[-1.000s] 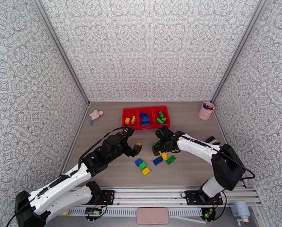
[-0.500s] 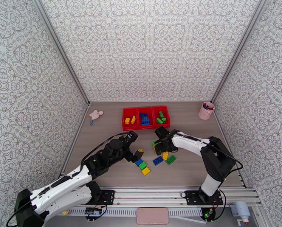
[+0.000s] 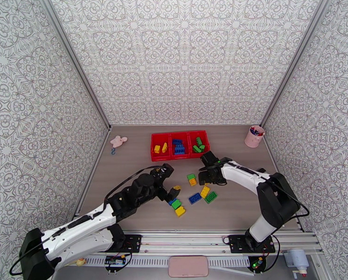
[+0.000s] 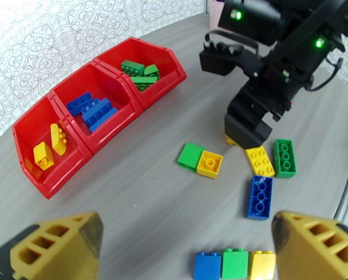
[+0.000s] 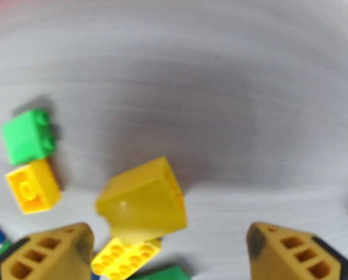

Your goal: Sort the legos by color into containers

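One red tray (image 4: 69, 173) of three bins lies ahead of both grippers, with yellow, blue and green bricks (image 4: 139, 75) sorted inside. The left gripper (image 4: 187, 225) is spread and empty over a row (image 4: 234, 264) of three. The right gripper (image 5: 169, 239) is spread wide too. One yellow wedge (image 5: 141, 201) sits between its fingers, unpinched. Five more lie beside it: two yellow, two green, one blue.

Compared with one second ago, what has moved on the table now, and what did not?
The left gripper, open, moved nearer to the arm bases and now hangs over the row of three bricks. The right gripper, also open, drew back to the right and uncovered the green-and-yellow pair. Neither grips a brick. The loose bricks and the red tray with its contents kept their places.
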Robot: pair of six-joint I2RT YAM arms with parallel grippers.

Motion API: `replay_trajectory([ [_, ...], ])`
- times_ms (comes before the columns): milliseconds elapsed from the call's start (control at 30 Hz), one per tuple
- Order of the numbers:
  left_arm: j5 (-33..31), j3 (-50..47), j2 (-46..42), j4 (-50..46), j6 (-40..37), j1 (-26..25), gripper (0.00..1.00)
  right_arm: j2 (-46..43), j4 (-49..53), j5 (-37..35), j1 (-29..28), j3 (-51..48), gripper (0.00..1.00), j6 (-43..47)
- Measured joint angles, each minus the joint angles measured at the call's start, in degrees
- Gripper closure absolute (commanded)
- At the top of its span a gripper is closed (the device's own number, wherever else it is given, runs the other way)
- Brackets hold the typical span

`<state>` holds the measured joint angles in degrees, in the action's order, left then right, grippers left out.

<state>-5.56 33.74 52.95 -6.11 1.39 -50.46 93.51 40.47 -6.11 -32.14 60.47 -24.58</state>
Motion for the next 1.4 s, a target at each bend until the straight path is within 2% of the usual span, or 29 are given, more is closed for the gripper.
replay_trajectory([
  [200, 0.04, -0.70, 0.00, 1.27, -0.07, -0.17, 0.00, -0.26, -0.92, 1.40, -2.23, 0.66, 0.05, 5.29],
  [433, 0.02, -2.16, -0.59, 2.27, 0.04, -0.83, 0.00, 4.61, -0.17, 1.38, -4.83, 4.81, 0.07, 8.13],
  [767, 0.00, -4.31, -2.25, 2.67, -0.11, -0.83, 0.00, 8.11, 2.58, 0.66, -0.09, 5.49, 0.10, 11.34],
  [1000, 0.02, -4.92, -2.29, 2.99, -0.13, -0.83, 0.00, 11.91, 3.65, 1.55, -0.04, 7.04, 0.26, 14.29],
  [1200, 0.02, -5.14, -2.29, 3.39, -0.07, -0.83, 0.00, 12.28, 4.09, 1.88, -0.02, 7.52, 0.50, 14.82],
  [1400, -0.07, -6.40, -3.43, 3.58, 0.13, -1.05, 0.00, 12.04, 4.83, 2.34, -0.02, 8.07, 0.60, 14.34],
])
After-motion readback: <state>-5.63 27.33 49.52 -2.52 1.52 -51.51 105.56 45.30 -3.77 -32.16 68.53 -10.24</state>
